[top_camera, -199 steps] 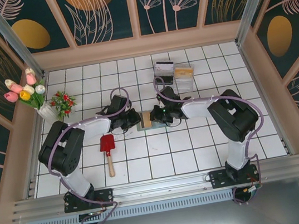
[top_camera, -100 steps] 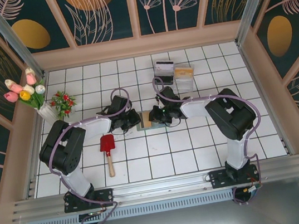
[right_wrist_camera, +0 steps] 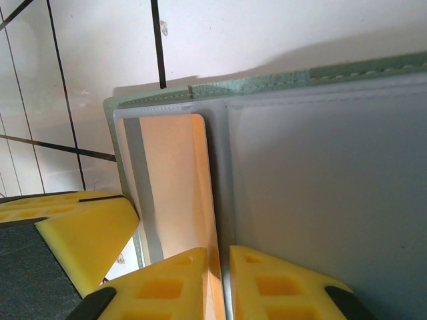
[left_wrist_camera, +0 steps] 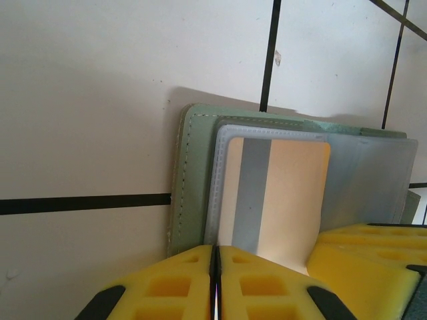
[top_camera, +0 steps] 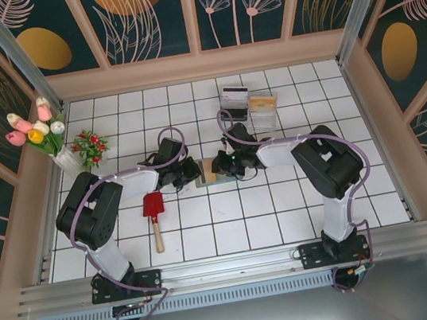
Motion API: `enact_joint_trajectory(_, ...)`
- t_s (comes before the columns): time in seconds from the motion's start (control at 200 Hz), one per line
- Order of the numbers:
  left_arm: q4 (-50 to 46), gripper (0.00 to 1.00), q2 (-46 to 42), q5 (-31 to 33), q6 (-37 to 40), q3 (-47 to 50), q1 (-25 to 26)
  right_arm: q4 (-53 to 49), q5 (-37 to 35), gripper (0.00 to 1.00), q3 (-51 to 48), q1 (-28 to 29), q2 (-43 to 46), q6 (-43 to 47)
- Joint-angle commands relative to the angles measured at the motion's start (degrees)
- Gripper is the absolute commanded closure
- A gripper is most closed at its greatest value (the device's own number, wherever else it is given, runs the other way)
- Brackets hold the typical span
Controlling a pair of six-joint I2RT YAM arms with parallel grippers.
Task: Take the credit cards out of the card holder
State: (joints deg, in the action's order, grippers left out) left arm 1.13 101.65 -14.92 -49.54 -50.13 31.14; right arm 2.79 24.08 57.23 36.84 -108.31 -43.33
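card holder (top_camera: pixel 208 170) is lying open and flat on the white tiles (top_camera: pixel 231 222), mid-table, between the 2 grippers. left gripper (left_wrist_camera: pixel 215 280) is sitting at its left end, jaws pressed together; cannot tell if it is pinching anything. right gripper (right_wrist_camera: pixel 223 287) is standing nearly closed, looks to be nipping the tan-gold card (right_wrist_camera: pixel 175 180), which is sitting in a pocket, long axis pointing at those fingers. right arm looking better placed; bare tiles lying on the near side, clear boxes (top_camera: pixel 250 108) crowding behind.
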Motion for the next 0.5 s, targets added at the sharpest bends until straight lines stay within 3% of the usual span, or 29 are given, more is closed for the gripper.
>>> enact_joint_trajectory(0.0,-1.13,0.88,1.53,0.59,0.95,1.36,0.30,0.59,2.35,0.83,1.47,-0.15,-1.96,1.81)
enact_joint_trajectory(0.495,-1.88,0.85,1.30,1.40,1.24,1.54,0.31,0.39,2.82,1.00,0.50,-1.31,-0.22,3.56)
